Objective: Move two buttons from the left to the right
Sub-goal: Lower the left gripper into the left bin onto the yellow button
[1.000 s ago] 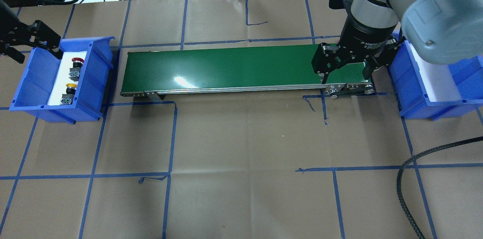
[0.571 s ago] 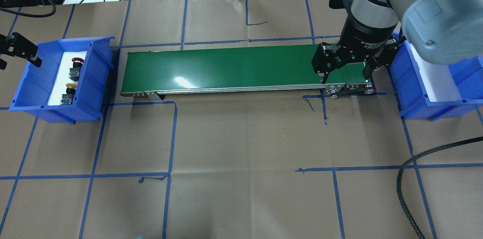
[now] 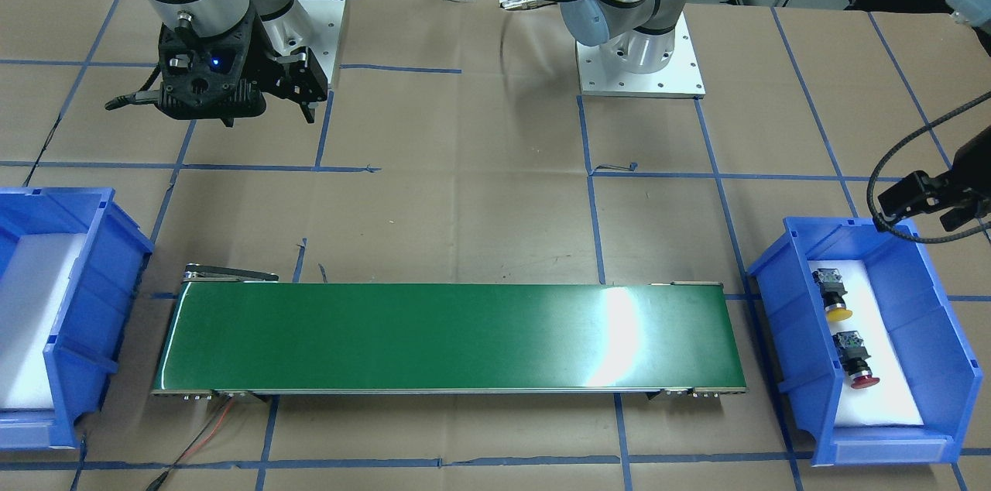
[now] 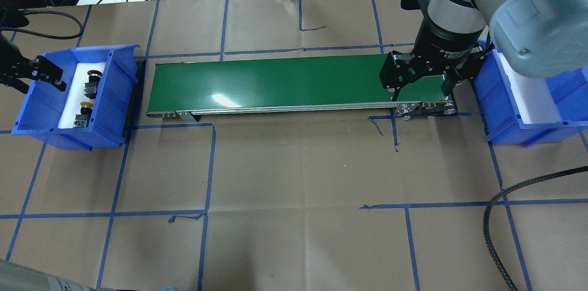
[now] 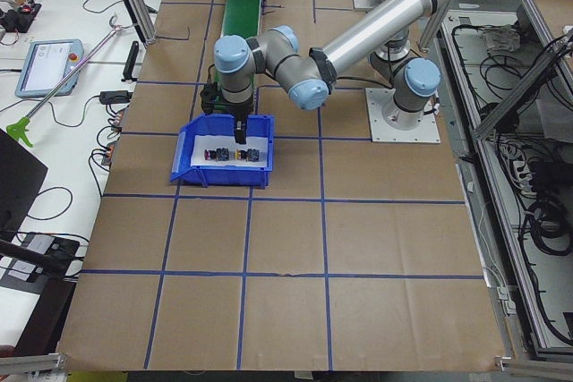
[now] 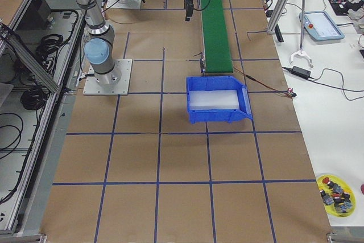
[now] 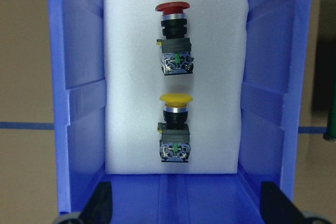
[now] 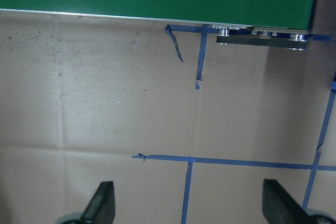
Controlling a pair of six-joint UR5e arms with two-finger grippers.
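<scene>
Blue bin [image 7: 84,103] holds red button [image 7: 173,40], yellow button [image 7: 175,129].

Bright, even light; belt [image 4: 275,82] glare.

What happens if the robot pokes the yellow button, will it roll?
Probably not far: the yellow button lies sideways on white foam, and its boxy end should stop rolling. Its round cap might make it swing instead.
</scene>
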